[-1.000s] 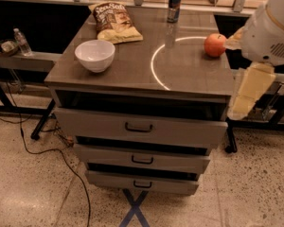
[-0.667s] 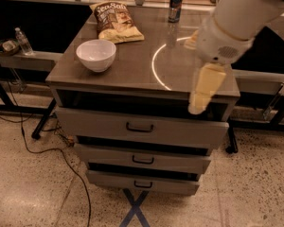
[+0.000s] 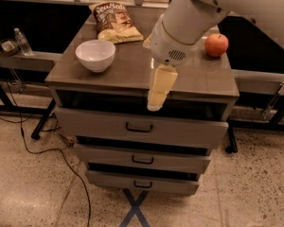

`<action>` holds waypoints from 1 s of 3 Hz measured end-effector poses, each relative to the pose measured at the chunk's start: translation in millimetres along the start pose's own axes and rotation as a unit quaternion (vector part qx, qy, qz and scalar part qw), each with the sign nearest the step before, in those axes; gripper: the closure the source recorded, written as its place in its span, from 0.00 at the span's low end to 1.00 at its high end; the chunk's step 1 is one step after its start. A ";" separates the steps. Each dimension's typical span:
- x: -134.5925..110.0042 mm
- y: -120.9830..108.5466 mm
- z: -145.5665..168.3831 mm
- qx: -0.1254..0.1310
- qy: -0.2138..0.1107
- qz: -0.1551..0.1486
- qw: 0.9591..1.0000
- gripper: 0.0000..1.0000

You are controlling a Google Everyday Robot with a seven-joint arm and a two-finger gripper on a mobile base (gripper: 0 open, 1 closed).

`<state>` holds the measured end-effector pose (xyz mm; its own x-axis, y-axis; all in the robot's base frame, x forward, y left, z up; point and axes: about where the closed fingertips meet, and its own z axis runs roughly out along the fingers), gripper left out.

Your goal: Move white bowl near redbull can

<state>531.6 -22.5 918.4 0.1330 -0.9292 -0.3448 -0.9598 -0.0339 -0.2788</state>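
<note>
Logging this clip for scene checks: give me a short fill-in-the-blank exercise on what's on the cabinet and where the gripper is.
1. The white bowl stands upright on the cabinet top, just in front of a bag of ____.
2. The gripper hangs over the cabinet top's front edge, between the white bowl and the ____.
3. The front below shows ____ drawer handles.
Missing words: chips; apple; three.

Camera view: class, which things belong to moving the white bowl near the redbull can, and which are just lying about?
Job: white bowl; hand, hanging at the front edge of the cabinet; redbull can, not visible.
Lying about: chip bag; apple; plastic bottle.
</note>
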 end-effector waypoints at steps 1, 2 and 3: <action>-12.5 -9.4 9.9 0.008 -0.015 0.002 1.000 0.00; -40.9 -46.1 49.5 0.022 -0.067 -0.003 0.998 0.00; -75.0 -79.4 82.4 0.020 -0.105 -0.028 0.994 0.00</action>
<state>618.2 80.2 892.5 0.2384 -0.8290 -0.5059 -0.9394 -0.0646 -0.3368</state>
